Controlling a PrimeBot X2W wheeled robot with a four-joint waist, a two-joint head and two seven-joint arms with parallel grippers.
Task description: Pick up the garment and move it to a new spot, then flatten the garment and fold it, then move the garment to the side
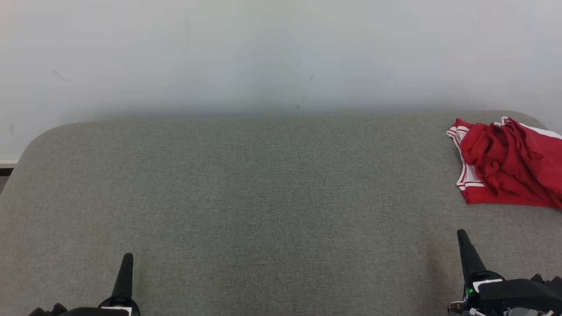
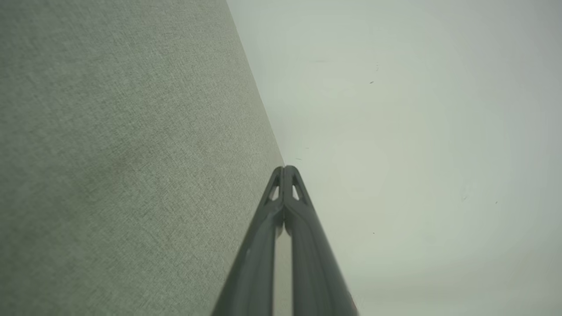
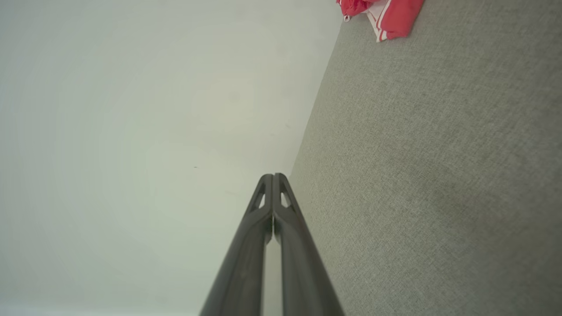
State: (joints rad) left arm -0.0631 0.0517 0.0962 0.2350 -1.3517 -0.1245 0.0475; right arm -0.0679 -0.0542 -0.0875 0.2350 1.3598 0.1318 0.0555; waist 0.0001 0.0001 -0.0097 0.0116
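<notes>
The left gripper point(image 1: 127, 258) and right gripper point(image 1: 461, 233) are seen clenched on nothing and parked low at the near edge, seemingly to leave the grey surface point(image 1: 263, 197) open. The red garment point(image 1: 509, 162) is found bunched, not folded, at the far right.

The left tool point(image 1: 127, 259) is held low, its two dark fingers point(image 2: 261, 232) pressed together and pointed straight ahead. The right tool point(image 1: 462, 235) is held the same way, well apart from it, fingers point(image 3: 294, 237) closed tight, nothing gripped.
</notes>
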